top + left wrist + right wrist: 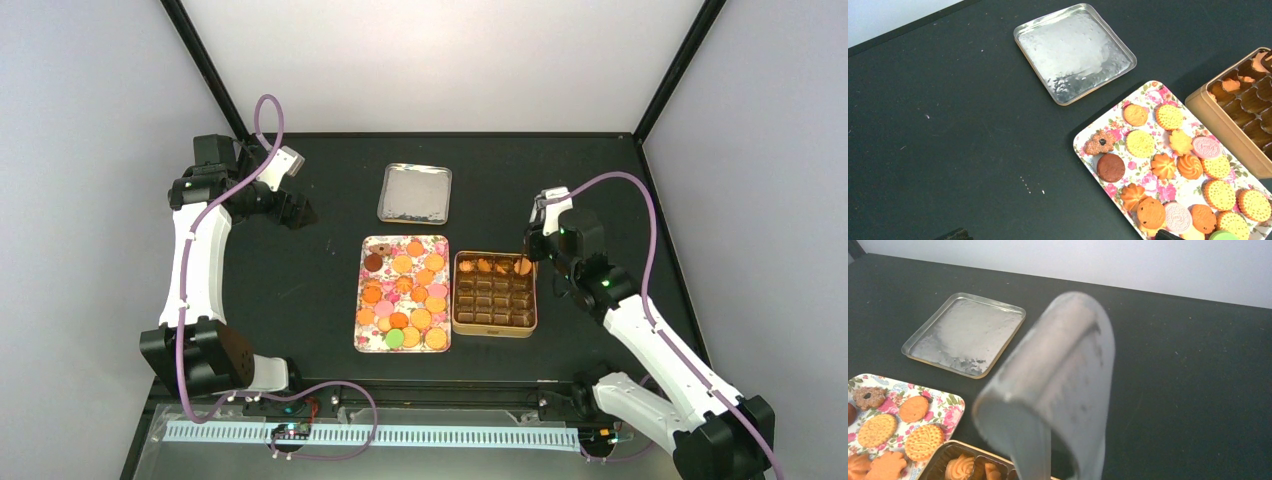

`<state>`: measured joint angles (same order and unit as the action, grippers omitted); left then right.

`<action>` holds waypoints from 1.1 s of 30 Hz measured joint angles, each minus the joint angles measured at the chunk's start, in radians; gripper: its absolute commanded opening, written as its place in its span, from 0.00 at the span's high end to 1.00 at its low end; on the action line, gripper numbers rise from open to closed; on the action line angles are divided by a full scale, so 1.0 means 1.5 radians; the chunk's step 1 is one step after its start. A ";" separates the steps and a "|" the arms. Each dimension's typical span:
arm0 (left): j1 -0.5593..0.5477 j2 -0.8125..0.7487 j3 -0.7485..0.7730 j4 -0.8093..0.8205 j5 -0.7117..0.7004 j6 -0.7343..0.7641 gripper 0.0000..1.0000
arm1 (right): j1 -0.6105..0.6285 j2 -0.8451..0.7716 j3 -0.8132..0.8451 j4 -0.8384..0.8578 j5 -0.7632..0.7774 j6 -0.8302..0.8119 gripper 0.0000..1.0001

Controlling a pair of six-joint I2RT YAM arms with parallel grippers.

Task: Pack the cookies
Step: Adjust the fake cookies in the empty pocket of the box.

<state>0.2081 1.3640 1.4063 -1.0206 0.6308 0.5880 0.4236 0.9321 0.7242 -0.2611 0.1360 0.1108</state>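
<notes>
Many cookies [404, 290] lie on a floral tray [441, 243] at the table's middle; in the left wrist view the cookies [1168, 117] are round orange, yellow, pink and dark brown. To the tray's right stands a brown tin [495, 328] with compartments, and a few orange cookies [483, 266] fill its back row. My right gripper [530, 255] hangs over the tin's back right corner, beside an orange cookie [521, 266]. Its blurred pale fingers [1083, 390] stand slightly apart, with nothing visible between them. My left gripper [300, 212] is wide open at the far left, over bare table.
A silver lid [415, 193] lies upside down behind the tray. The tin's left wall [1218, 125] stands right beside the tray's edge [1083, 145]. Black frame posts rise at the table's back corners.
</notes>
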 measured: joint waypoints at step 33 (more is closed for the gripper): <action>0.000 0.000 0.000 0.001 0.002 0.000 0.02 | -0.002 -0.001 -0.010 0.041 -0.004 0.000 0.74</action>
<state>0.2081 1.3636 1.4063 -1.0199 0.6331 0.5884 0.4202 0.9314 0.7094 -0.2001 0.1303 0.1112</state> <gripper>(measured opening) 0.976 0.264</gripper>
